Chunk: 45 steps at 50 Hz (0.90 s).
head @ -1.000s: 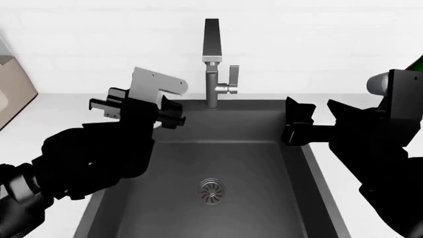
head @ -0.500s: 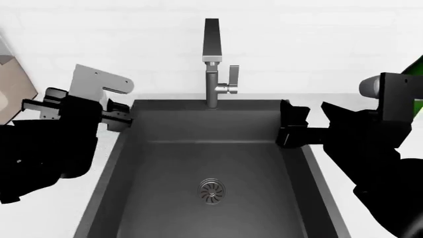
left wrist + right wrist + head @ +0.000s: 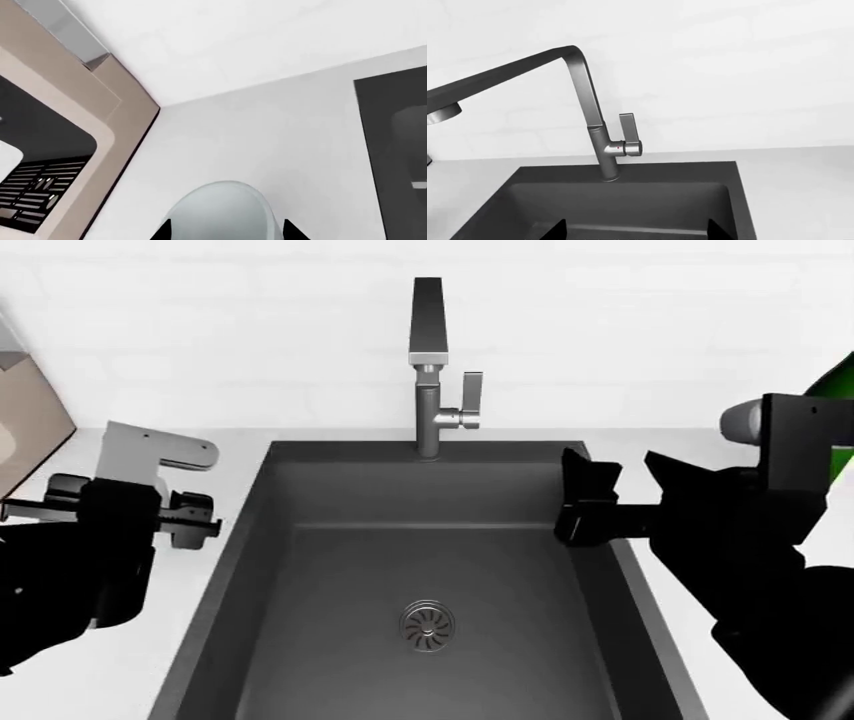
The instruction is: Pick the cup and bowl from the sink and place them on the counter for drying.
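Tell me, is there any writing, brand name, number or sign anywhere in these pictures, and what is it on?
None can be read.
Appliance beside the counter: pale bars and marks on its dark panel, too blurred to tell whether they are text.
Faucet: a tiny red dot by the handle, no letters.
Sink, cup and both end effectors carry no visible lettering.

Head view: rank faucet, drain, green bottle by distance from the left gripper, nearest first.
From the left gripper, over the counter left of the sink:
1. Faucet, behind the sink's middle. Drain, on the basin floor, looks about as near; too close to call.
2. Green bottle, far right edge, beyond the right gripper.
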Tool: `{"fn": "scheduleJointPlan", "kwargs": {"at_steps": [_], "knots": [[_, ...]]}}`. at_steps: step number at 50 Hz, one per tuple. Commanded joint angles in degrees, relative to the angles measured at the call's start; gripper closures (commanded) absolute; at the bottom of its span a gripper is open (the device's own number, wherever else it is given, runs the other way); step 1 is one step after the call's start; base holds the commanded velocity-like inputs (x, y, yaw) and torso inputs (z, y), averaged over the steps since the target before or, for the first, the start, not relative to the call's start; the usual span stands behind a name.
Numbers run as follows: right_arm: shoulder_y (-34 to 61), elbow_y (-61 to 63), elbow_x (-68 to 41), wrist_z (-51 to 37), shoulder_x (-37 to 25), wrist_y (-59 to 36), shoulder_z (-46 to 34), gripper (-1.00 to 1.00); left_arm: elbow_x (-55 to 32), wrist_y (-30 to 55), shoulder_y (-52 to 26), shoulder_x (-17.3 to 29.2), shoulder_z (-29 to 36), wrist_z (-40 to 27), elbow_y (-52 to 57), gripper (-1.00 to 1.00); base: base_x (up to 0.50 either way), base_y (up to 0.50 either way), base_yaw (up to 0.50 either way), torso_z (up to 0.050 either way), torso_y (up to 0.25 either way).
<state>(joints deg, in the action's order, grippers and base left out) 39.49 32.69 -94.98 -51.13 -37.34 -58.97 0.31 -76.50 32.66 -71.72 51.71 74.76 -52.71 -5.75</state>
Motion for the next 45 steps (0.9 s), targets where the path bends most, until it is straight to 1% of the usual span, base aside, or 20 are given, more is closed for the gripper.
{"fn": "scheduleJointPlan", "kwargs": {"at_steps": [1, 2, 3, 8, 11, 12, 14, 16, 22, 24, 27, 29, 35, 44, 45], "knots": [[0.0, 0.1, -0.3, -0.4, -0.2, 0.1, -0.3, -1.00, -0.9, -2.0, 3.0, 0.3, 0.6, 0.6, -2.1, 1.00, 0.00, 0.00, 0.00, 0.000, 0.000], [0.0, 0.1, -0.3, -0.3, -0.2, 0.1, -0.4, -1.00, -0.7, -2.1, 3.1, 0.6, 0.7, 0.8, -2.0, 1.00, 0.00, 0.00, 0.00, 0.000, 0.000], [0.0, 0.2, -0.2, -0.3, -0.2, 0.1, -0.5, -1.00, -0.8, -2.0, 3.1, 0.0, 0.7, 0.7, -2.2, -1.00, 0.00, 0.00, 0.00, 0.000, 0.000], [-0.3, 0.3, 0.0, -0.2, 0.0, 0.3, -0.6, -1.00, -0.7, -2.2, 3.2, -0.7, 0.7, 0.6, -2.5, -1.00, 0.00, 0.00, 0.00, 0.000, 0.000], [-0.6, 0.2, 0.4, 0.1, 0.1, 0.4, -0.8, -1.00, -0.6, -2.3, 3.3, 0.5, 0.6, 1.1, -1.6, -1.00, 0.00, 0.00, 0.00, 0.000, 0.000], [-0.6, 0.2, 0.4, 0.1, 0.1, 0.4, -0.8, -1.00, -0.6, -2.0, 3.0, 0.1, 0.6, 0.8, -1.7, -1.00, 0.00, 0.00, 0.00, 0.000, 0.000], [-0.5, 0.2, 0.4, 0.1, 0.1, 0.5, -0.8, -1.00, -0.8, -1.9, 2.9, 1.2, 0.5, 1.1, -0.8, -1.00, 0.00, 0.00, 0.00, 0.000, 0.000], [-0.4, 0.2, 0.4, 0.1, 0.2, 0.5, -0.9, -1.00, -0.9, -1.5, 2.3, 0.5, 0.3, 0.6, -1.1, -1.00, 0.00, 0.00, 0.00, 0.000, 0.000], [0.2, 0.0, 0.2, -0.1, 0.1, 0.5, -1.2, -1.00, -1.2, -0.8, 1.0, 1.5, -0.2, 0.0, 1.0, -1.00, 0.00, 0.00, 0.00, 0.000, 0.000], [0.3, -0.1, 0.3, 0.0, 0.2, 0.6, -1.3, -1.00, -1.4, -0.1, 0.1, 0.5, -0.4, -1.0, 1.4, -1.00, 0.00, 0.00, 0.00, 0.000, 0.000], [0.2, -0.2, 0.4, 0.2, 0.1, 0.7, -1.2, -1.00, -1.2, 0.6, -1.0, 1.7, -0.7, -1.1, 3.1, -1.00, 0.00, 0.00, 0.00, 0.000, 0.000], [0.1, -0.1, 0.5, 0.2, 0.1, 0.8, -1.3, -1.00, -1.3, 1.1, -1.8, 1.1, -0.8, -1.5, 3.3, -1.00, 0.00, 0.00, 0.00, 0.000, 0.000], [0.4, -0.2, 0.2, 0.0, 0.1, 0.9, -1.4, -1.00, -1.1, 1.5, -2.7, 2.1, -1.1, -1.3, 5.3, -1.00, 0.00, 0.00, 0.00, 0.000, 0.000], [0.6, 0.0, -0.2, -0.3, -0.1, 1.1, -1.5, -1.00, -1.8, 2.9, -4.6, 1.7, -1.7, -2.3, 7.7, -1.00, 0.00, 0.00, 0.00, 0.000, 0.000], [0.6, 0.0, -0.3, -0.3, -0.2, 1.1, -1.4, -1.00, -1.7, 3.0, -4.7, 2.7, -1.8, -2.0, 8.6, -1.00, 0.00, 0.00, 0.00, 0.000, 0.000]]}}
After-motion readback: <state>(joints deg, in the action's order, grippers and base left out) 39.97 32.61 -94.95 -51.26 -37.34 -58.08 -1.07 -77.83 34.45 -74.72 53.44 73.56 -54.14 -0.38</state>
